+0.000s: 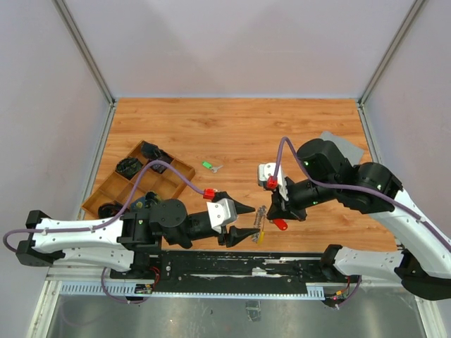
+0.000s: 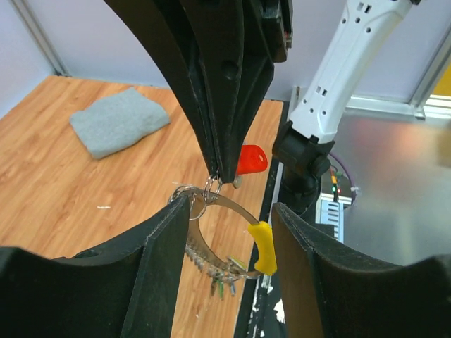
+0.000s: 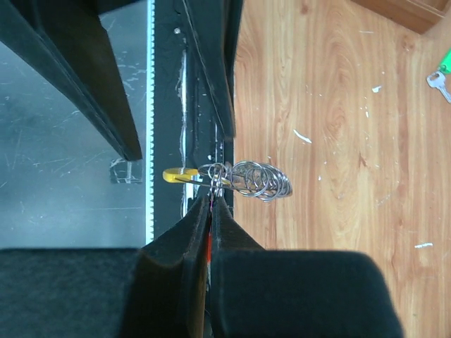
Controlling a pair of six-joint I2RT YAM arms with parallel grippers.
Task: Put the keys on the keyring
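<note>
R gripper (image 3: 211,201) pinches keyring (image 3: 259,182) tight. L gripper (image 2: 231,208) loose, jaws apart, keyring btwn them, yellow key (image 2: 262,248) hangs down.

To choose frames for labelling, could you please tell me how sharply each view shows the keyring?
Top external: the keyring is tiny, detail lost. Left wrist: close and reasonably sharp. Right wrist: sharpest, its coiled rings crisp with small glints.

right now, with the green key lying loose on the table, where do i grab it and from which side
Grip the green key by its plastic head, coming straight down from above. It lies flat on the wooden table, so only the top is reachable, and the head looks thicker than the thin silver blade.
</note>
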